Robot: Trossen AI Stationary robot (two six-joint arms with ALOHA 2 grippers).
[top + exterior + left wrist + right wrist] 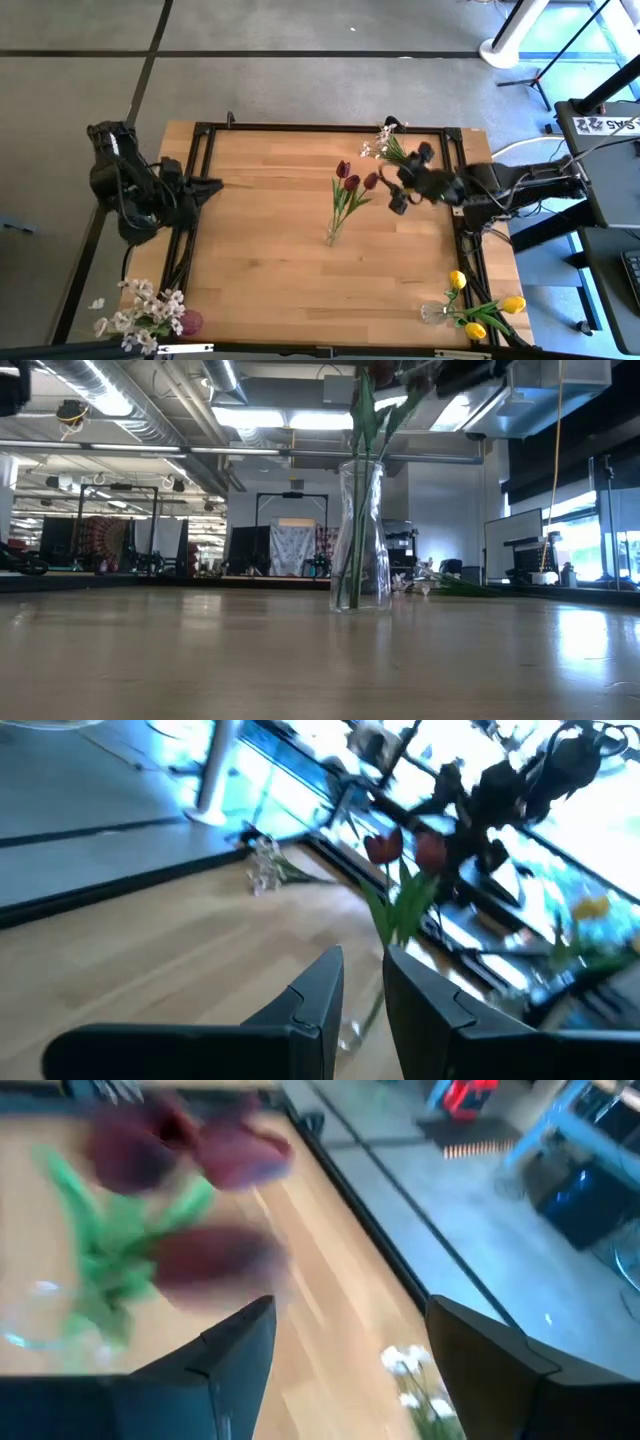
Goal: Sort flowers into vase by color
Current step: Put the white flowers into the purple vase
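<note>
Right gripper [397,197] hangs with its fingers spread and empty just beside the dark red tulips [352,182], which stand in a clear vase [361,540] at mid-table. A white-pink spray [383,142] lies near the far edge behind it. Left gripper [215,185] waits at the left side, fingers narrowly parted, holding nothing.

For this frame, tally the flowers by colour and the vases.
Dark red tulips, in the centre vase: 3
Yellow tulips, in the near right vase: 3
White-pink blossom sprays: 2 groups, one in the near left vase, one lying loose at the far edge
Vases: 3
Total: 11
</note>
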